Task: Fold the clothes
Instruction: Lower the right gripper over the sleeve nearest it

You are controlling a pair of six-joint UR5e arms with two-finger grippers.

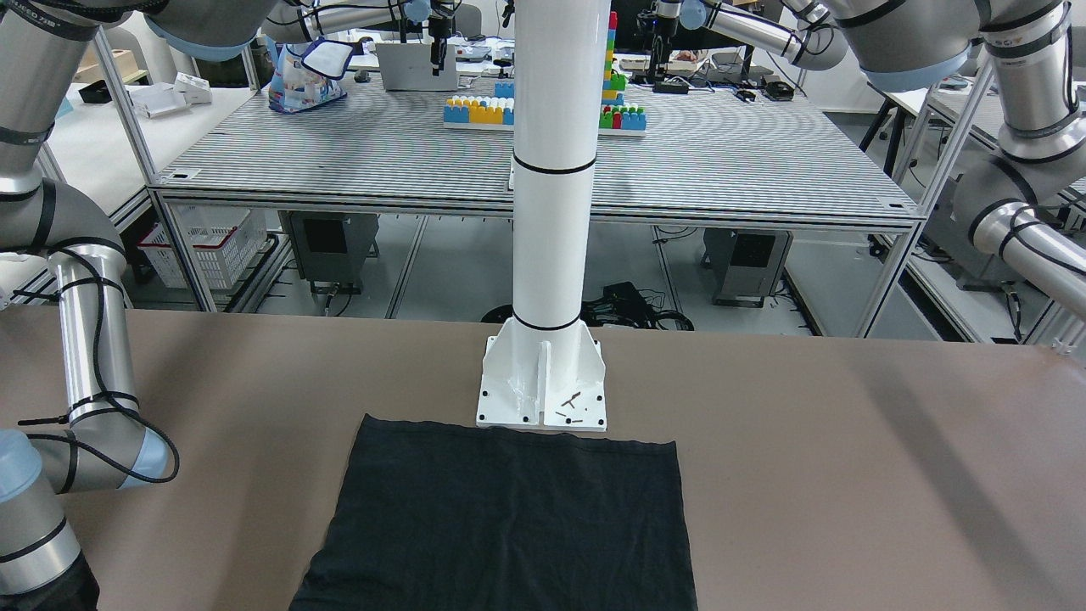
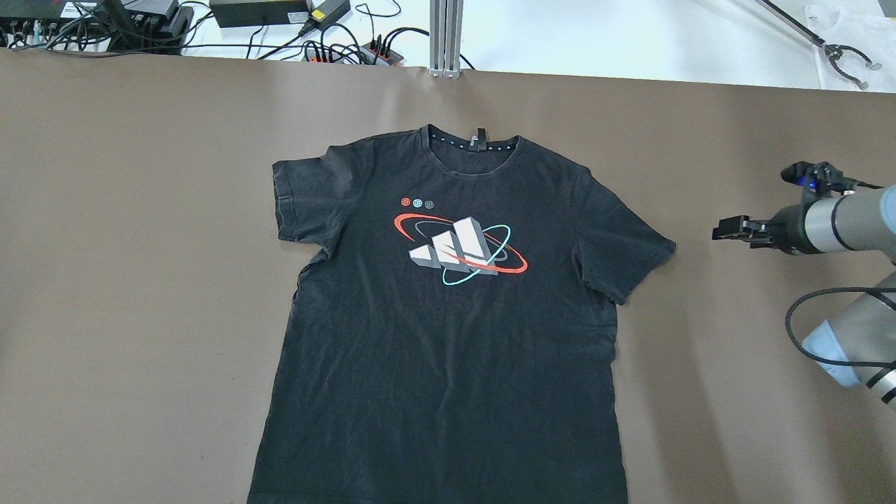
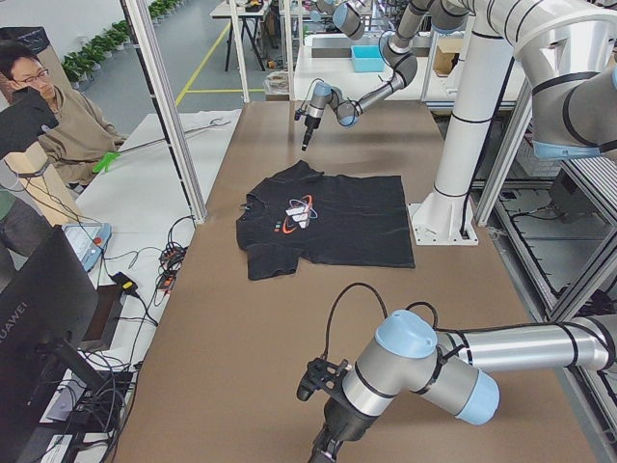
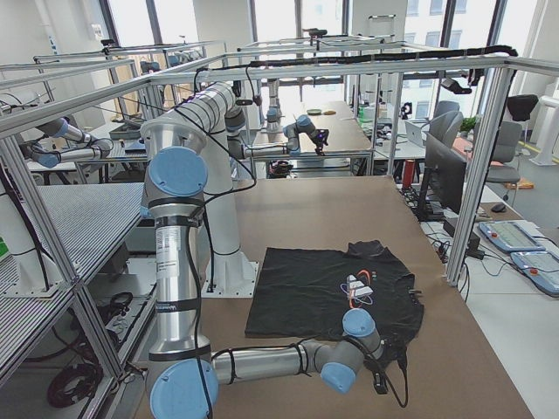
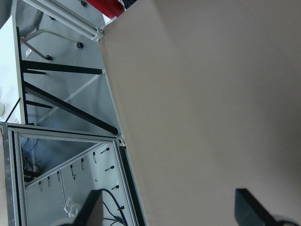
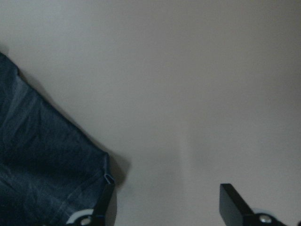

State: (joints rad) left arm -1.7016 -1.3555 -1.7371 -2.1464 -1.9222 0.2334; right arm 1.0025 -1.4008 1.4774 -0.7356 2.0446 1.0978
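The clothes are one black T-shirt (image 2: 448, 336), spread flat and front up in the middle of the brown table, collar at the far side. A white, red and teal logo (image 2: 458, 248) sits on its chest. My right gripper (image 2: 724, 231) hovers just right of the shirt's right sleeve. In the right wrist view it (image 6: 167, 188) is open and holds nothing, with the sleeve tip (image 6: 42, 165) beside its left finger. My left gripper (image 5: 169, 194) is open over bare table near the table's left end, well away from the shirt (image 3: 328, 222).
The white column base (image 1: 543, 382) stands right behind the shirt's hem (image 1: 509, 526). Cables and power bricks (image 2: 280, 21) lie beyond the far edge. The table's edge (image 5: 117, 117) runs close to my left gripper. A person (image 3: 58, 116) sits beyond the far edge.
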